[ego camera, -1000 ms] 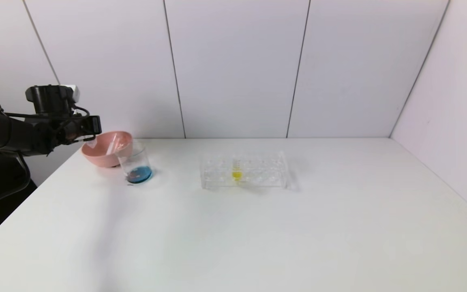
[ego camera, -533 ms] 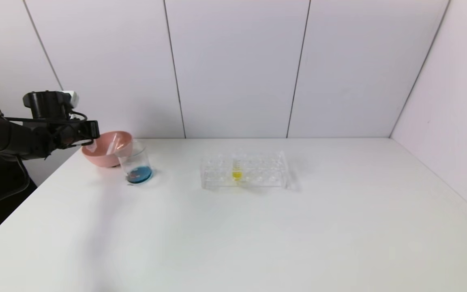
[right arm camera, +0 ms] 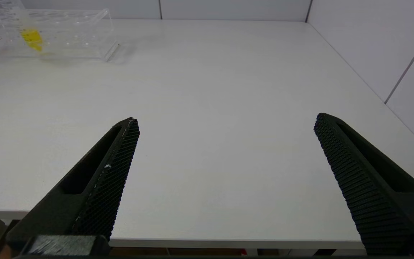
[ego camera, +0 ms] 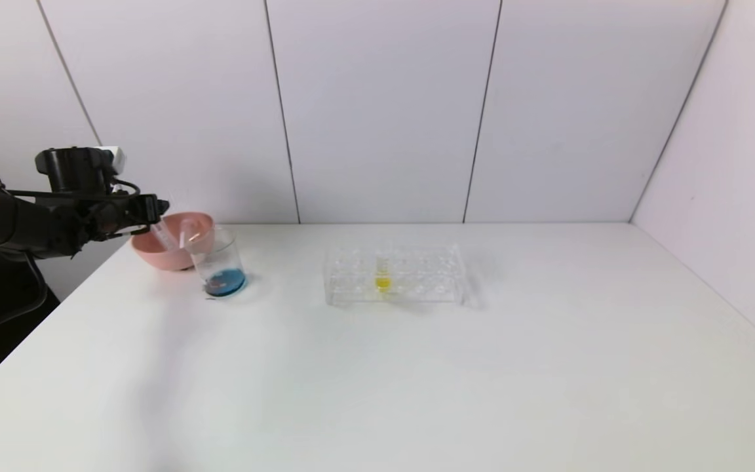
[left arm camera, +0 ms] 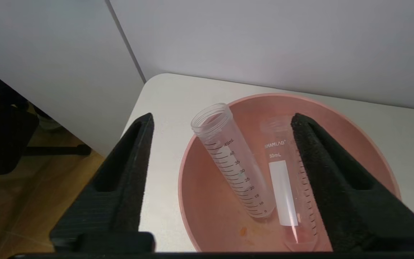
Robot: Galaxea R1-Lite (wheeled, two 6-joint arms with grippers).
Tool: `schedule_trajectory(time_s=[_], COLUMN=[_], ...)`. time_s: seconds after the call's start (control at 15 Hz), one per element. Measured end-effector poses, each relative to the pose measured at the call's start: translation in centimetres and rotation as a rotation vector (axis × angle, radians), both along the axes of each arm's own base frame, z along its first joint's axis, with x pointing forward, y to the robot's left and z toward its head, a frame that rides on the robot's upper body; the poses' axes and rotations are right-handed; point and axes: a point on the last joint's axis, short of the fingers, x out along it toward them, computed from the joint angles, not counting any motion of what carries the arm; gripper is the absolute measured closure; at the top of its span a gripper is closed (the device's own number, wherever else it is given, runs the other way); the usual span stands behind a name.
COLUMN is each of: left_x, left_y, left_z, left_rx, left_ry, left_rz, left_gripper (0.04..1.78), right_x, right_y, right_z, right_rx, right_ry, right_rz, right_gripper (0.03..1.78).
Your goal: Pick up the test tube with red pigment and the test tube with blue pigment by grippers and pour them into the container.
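Both emptied tubes lie in the pink bowl [left arm camera: 336, 122], the left end effector [left arm camera: 221, 120] spread wide above them, the beaker [ego camera: 218, 265] beside it holding seemingly blue liquid; the right end effector [right arm camera: 225, 122] gapes over the table [right arm camera: 207, 90].

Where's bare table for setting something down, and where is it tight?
Free: the table in front of and right of the tube rack, to the right wall. Crowded: far left corner, where pink bowl and beaker stand together under the open left gripper.
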Motion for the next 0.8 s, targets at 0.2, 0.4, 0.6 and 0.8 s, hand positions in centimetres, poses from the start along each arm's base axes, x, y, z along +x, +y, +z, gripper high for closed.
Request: schedule_trajectory(time_s=[0.2,0.4,0.6,0.8], left_x=[0.0,-0.5,-2.6,-6.6], left_y=[-0.1,-0.4,-1.7,-4.0], left_z=[0.0,0.8,3.5,8.2], left_rx=[0.002,0.012,0.025,0.042], left_ry=[-0.002,-0.031,-0.087,-0.186], left_rz=[-0.002,-0.009,-0.029,-0.067], left_gripper=[0.14,0.05,0.06,0.06], right_x=[0.0,0.0,0.0,0.0], right_y=[0.0,0.0,0.0,0.0], right_z=[0.0,0.0,0.0,0.0], right_rx=[0.000,0.000,0.000,0.000], right_ry=[0.000,0.000,0.000,0.000], right_rz=[0.000,0.000,0.000,0.000], right_gripper=[0.04,0.04,0.04,0.04])
